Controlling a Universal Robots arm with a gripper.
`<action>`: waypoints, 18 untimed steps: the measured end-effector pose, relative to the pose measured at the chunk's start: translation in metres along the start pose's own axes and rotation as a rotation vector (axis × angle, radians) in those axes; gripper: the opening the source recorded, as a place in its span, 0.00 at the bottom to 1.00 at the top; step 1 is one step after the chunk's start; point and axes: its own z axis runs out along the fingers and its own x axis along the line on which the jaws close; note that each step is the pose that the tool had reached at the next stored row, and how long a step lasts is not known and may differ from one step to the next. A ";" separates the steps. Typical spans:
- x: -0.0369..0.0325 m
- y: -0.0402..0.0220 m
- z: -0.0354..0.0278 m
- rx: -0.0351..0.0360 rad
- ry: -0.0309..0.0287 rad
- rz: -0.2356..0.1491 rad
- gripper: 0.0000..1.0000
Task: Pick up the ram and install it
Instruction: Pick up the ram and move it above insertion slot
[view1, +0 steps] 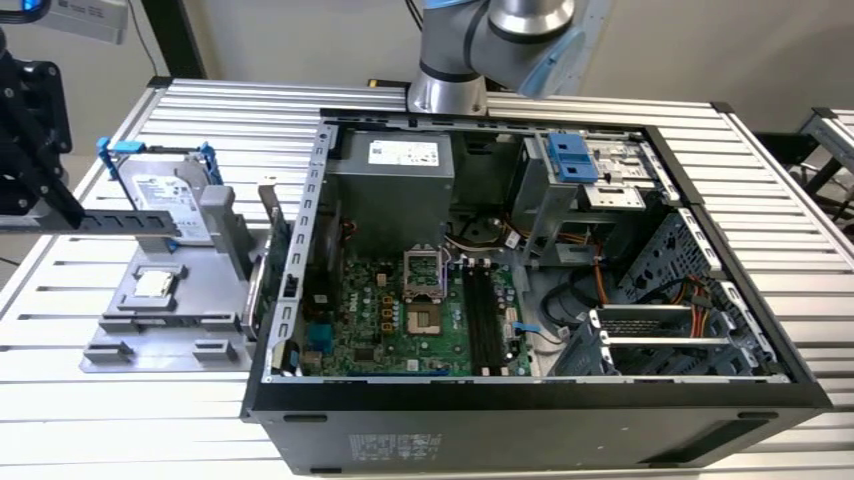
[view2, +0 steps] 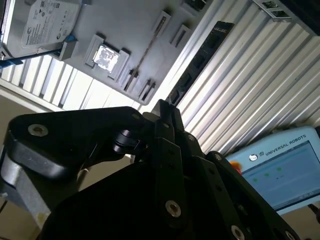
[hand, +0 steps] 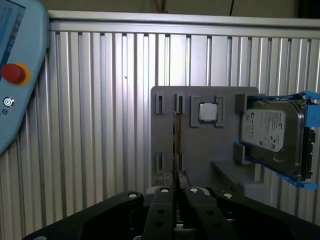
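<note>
gripper (hand: 175, 192) jaws apparently pinching ram (hand: 175, 150) edge-on; stick juts past jaws, grey holder (hand: 200, 145) beneath them. risk: thin board twists in pinch, then misses black slots (view1: 477, 320), well apart from jaws.

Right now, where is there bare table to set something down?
Bare ribbed table lies in front of the grey fixture, at the exterior view's lower left, and beside the computer case at that view's right. Crowded: the fixture, with hard drive and chip, and inside the case.
</note>
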 end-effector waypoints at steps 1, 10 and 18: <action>0.0000 -0.0016 -0.0001 0.0000 0.0000 0.000 0.00; -0.0001 -0.0141 -0.0005 0.0000 0.0000 0.000 0.00; -0.0001 -0.0250 -0.0009 0.0000 0.0000 0.000 0.00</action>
